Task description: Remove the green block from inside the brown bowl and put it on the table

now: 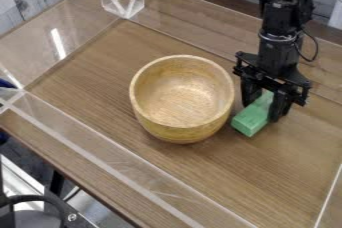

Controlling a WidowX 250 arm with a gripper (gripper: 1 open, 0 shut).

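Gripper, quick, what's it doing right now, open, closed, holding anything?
Gripper: fingers straddle the green block, which lies on the table beside the bowl; whether it is gripping or has let go cannot be told.

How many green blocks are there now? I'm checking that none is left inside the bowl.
1. The green block lies on the table just right of the brown bowl, under the gripper. The bowl's visible interior is bare.
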